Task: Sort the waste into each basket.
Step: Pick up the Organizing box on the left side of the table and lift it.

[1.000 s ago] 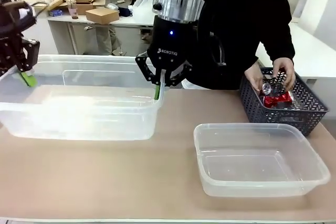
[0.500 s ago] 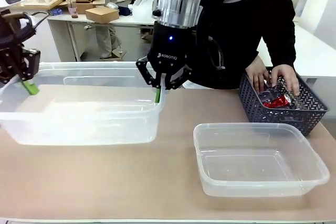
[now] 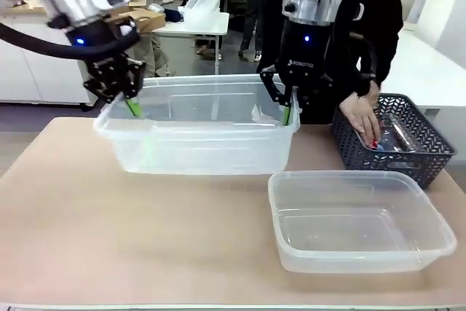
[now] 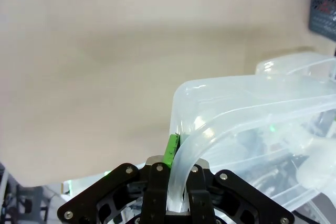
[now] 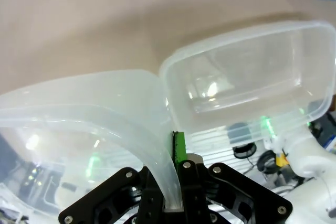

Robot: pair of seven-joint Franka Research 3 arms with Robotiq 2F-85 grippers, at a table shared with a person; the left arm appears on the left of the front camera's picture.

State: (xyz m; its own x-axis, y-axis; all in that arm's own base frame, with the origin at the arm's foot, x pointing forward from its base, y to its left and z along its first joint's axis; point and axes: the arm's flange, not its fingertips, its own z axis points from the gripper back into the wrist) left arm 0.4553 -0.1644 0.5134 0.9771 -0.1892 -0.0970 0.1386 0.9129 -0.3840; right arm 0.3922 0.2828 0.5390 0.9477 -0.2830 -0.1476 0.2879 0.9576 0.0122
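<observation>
Left gripper (image 3: 129, 105) is pinched tight on the left rim of the big tub (image 3: 196, 154). The left wrist view shows it well: left gripper (image 4: 177, 178) has both fingers squeezed together on the curled edge of the big tub (image 4: 236, 114). Right gripper (image 3: 287, 113) is clamped the same way on the opposite rim. Seen from its own wrist, the right gripper (image 5: 176, 174) has a green pad flat against the plastic of the big tub (image 5: 126, 119).

The tub's base is clear of the table (image 3: 131, 238).

The smaller tub (image 3: 349, 175) sits on the table near the front right, just beside the big one, and also shows in the right wrist view (image 5: 247, 77).

The waste (image 3: 386, 136) lies in the dark lattice basket (image 3: 429, 154) at far right. A person's hand (image 3: 362, 120) half covers it. A clear bottle and a speck of red show through, but the pieces can't be counted.

The tally is two clear tubs, one lattice basket, two grippers and one hand.
</observation>
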